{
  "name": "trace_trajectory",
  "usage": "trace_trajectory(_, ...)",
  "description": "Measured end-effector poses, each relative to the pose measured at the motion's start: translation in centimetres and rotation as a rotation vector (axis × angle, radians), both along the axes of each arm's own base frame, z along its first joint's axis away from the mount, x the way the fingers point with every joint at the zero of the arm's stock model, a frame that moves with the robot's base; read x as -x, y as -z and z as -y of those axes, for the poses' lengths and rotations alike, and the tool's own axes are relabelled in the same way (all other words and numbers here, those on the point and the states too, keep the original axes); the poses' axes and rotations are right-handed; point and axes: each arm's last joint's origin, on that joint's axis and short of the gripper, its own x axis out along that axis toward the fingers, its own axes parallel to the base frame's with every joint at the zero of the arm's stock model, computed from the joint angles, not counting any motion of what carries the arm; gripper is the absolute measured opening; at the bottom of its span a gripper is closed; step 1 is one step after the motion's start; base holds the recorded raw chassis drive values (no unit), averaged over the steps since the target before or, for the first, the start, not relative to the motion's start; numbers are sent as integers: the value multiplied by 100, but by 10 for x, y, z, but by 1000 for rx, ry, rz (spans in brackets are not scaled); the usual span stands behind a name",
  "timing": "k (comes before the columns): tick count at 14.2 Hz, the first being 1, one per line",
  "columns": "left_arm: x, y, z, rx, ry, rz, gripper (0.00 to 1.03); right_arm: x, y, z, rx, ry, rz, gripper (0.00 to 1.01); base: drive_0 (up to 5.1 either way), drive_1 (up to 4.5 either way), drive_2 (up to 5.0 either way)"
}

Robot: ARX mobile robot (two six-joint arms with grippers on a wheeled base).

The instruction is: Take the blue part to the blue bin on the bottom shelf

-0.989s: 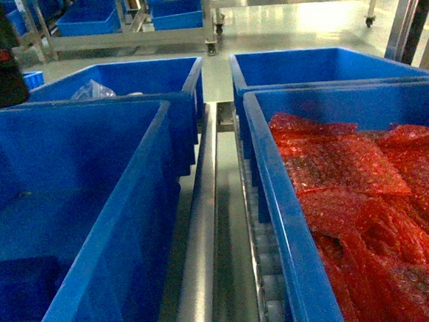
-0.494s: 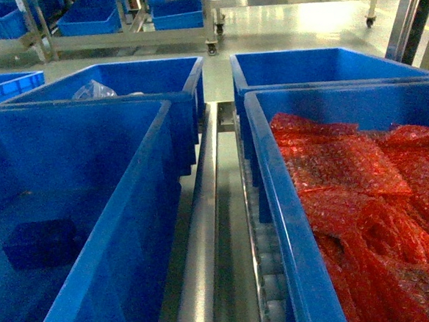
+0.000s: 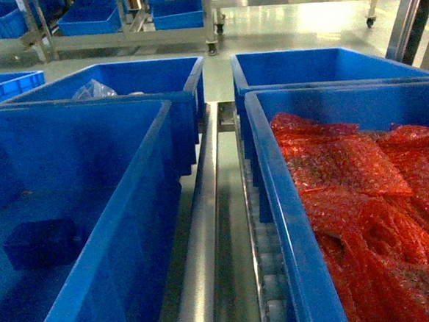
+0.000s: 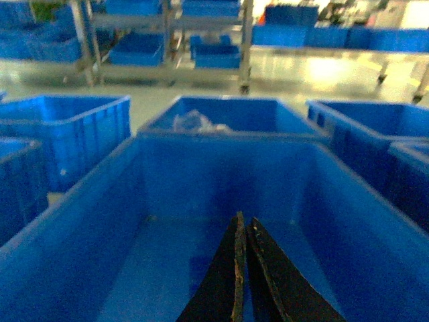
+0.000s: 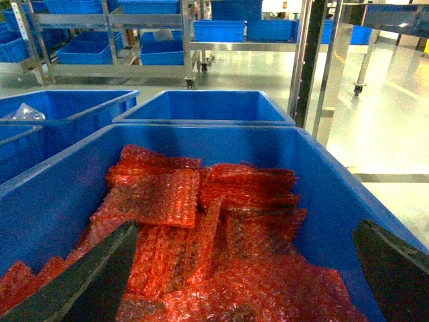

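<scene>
The blue bin (image 3: pixel 122 212) is smooth, slightly glossy plastic. The packets (image 3: pixel 364 195) beside it are red bubble wrap, bumpy and shiny. The rail (image 3: pixel 205 235) between is brushed, shiny metal.

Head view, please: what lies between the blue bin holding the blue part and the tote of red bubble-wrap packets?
In the head view, a steel rail and white rollers separate the blue bin from that tote.

The head view holds four large, deep, bright-blue plastic totes close up: one with a smooth bare inside (image 3: pixel 138 181), one packed with red bubble-wrap packets (image 3: pixel 276 201), one showing a clear plastic bag (image 3: pixel 131 77), and one behind the red-packet tote (image 3: pixel 318 61). A fifth tote edges in at far left (image 3: pixel 3 84). One small dark navy-blue rectangular block (image 3: pixel 40 243) lies in the bare tote. The overlapping packets (image 3: pixel 348 174) are too many to count.
</scene>
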Motion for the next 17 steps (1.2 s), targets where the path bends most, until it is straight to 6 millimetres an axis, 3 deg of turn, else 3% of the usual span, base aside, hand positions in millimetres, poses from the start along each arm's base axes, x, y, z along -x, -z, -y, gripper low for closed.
trace_trajectory(17,34,7,1,-2,11,-20,2,0,0,0,0,0,1,98,0,0,0)
